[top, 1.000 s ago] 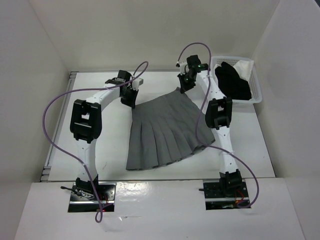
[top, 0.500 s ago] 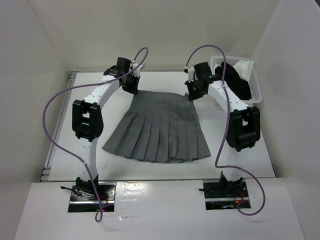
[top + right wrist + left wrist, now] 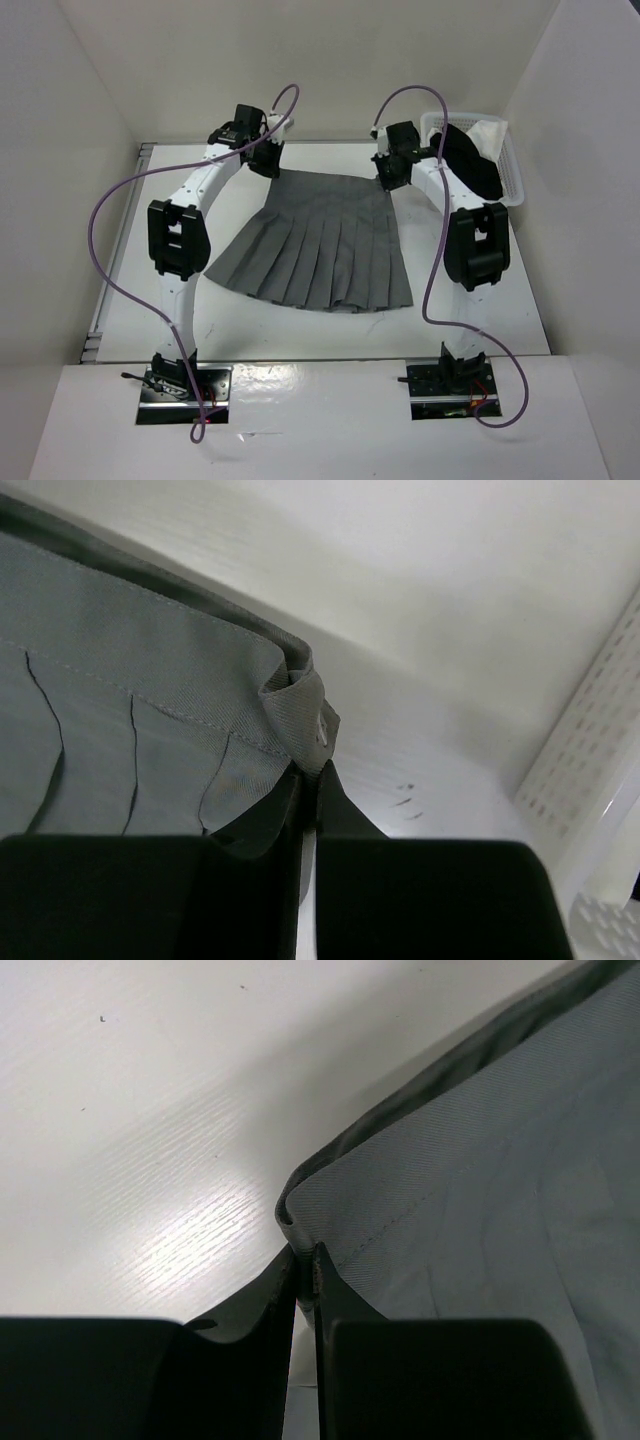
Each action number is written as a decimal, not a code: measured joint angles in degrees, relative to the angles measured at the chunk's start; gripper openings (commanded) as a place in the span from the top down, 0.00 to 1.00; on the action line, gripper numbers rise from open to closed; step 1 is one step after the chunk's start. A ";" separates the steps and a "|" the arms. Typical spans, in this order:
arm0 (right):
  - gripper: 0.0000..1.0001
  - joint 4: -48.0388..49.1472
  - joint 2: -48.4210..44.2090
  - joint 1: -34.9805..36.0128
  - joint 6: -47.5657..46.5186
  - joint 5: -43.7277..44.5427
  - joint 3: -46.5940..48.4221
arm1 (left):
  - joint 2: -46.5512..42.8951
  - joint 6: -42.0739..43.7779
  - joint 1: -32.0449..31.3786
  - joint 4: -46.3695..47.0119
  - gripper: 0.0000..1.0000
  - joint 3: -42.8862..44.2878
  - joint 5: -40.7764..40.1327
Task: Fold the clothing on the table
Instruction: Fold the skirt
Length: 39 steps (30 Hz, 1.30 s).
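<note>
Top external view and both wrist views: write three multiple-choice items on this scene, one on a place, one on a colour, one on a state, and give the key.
1. Where on the matte white tabletop does the white mesh basket stand?
A) far right corner
B) near left corner
C) near edge, in the middle

2. What colour are the long looping cables?
A) green
B) purple
C) yellow

3. How is the thin grey pleated skirt?
A) folded in half
B) bunched in the basket
C) spread unfolded, waistband corners pinched by the left gripper and the right gripper

Key: 1 A, it sits far right in the top view; 2 B, both loops are purple; 3 C, each wrist view shows jaws shut on grey fabric.
</note>
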 measured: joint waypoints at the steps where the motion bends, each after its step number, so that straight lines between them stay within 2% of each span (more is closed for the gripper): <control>1: 1.00 0.09 0.74 -0.02 -0.04 0.48 1.01 | 0.00 0.02 0.00 -0.02 0.84 0.00 0.09; 11: 1.00 0.79 -0.35 -0.02 -2.80 1.11 1.60 | -2.40 2.93 0.02 -0.39 0.84 -3.06 1.22; 26: 1.00 -1.36 -27.41 0.13 -14.99 -6.27 -16.70 | -27.45 10.93 2.58 -2.71 0.84 -23.52 2.40; 29: 1.00 -1.95 -28.22 0.42 -16.15 -7.30 -18.93 | -30.12 11.37 2.58 -2.78 0.72 -28.33 2.54; 32: 1.00 -2.27 -27.82 0.50 -16.55 -7.76 -21.75 | -30.32 10.32 2.58 -2.43 0.57 -31.43 3.67; 33: 1.00 -2.51 -27.52 0.52 -16.52 -7.85 -22.34 | -30.05 9.77 2.45 -2.27 0.47 -32.28 4.24; 34: 1.00 -2.62 -27.04 0.52 -16.50 -7.93 -22.75 | -29.66 9.22 2.29 -2.10 0.43 -32.87 4.85; 39: 1.00 -2.67 -26.10 0.52 -16.04 -8.09 -23.98 | -24.68 6.36 -0.74 1.44 0.42 -33.16 7.52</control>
